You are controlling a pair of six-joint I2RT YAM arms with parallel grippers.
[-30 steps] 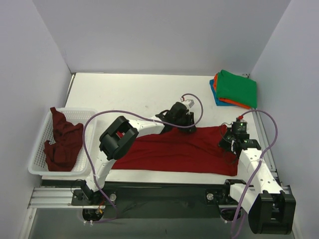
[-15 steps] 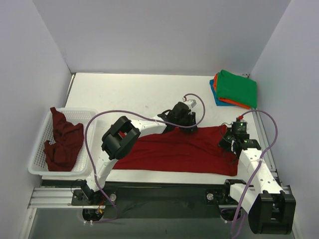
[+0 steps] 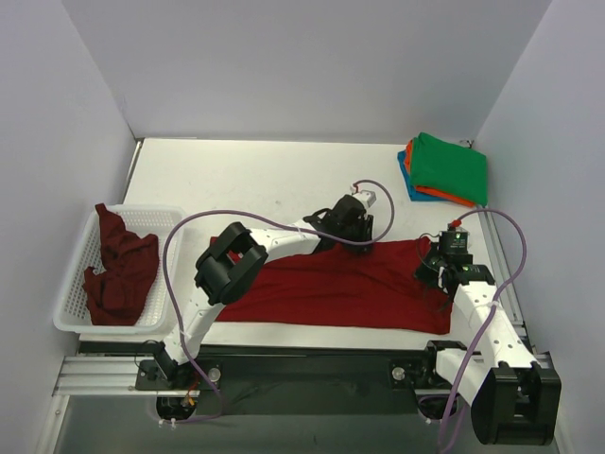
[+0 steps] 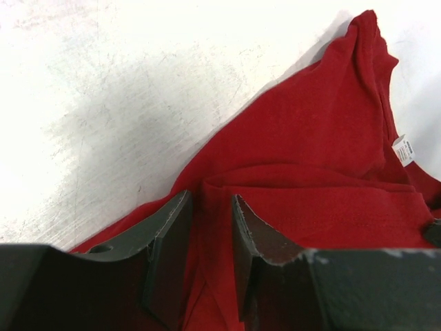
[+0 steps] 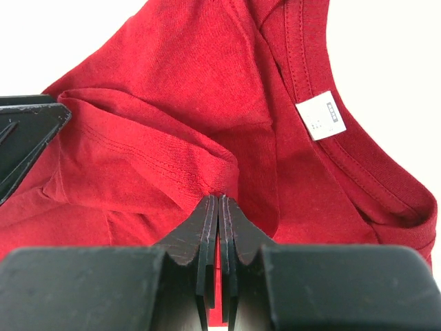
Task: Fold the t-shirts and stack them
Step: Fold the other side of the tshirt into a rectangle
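Where the red t-shirt (image 3: 331,288) lies: spread sideways across the lower middle of the overhead view, on the white table (image 3: 236,180), with its collar end to the right and its upper edge rumpled.
Left gripper (image 4: 210,200): at the shirt's upper edge near the centre of the frame. Its jaws are part open with a fold of red cloth between them, not yet nipped.
Right gripper (image 5: 218,207): at the shirt's right end, fingers pressed together on a stitched sleeve hem (image 5: 138,162), near the collar and its white label (image 5: 320,117).
Other shirts: a folded stack (image 3: 444,168), green over orange over blue, sits at the upper right. A maroon t-shirt (image 3: 118,270) lies crumpled in the white mesh basket (image 3: 71,317) at the left.
Step in hand: probably taking hold of the upper edge with the left gripper for a lengthwise fold.
Doing it well: lift both pinches to the same height and move them at the same pace. Keep the cloth lightly taut between them, lay the carried edge level with the lower edge, and let go only once it lies flat.
Risk: if the left hold is shallow, a quick pull could slip it free and bunch the middle.
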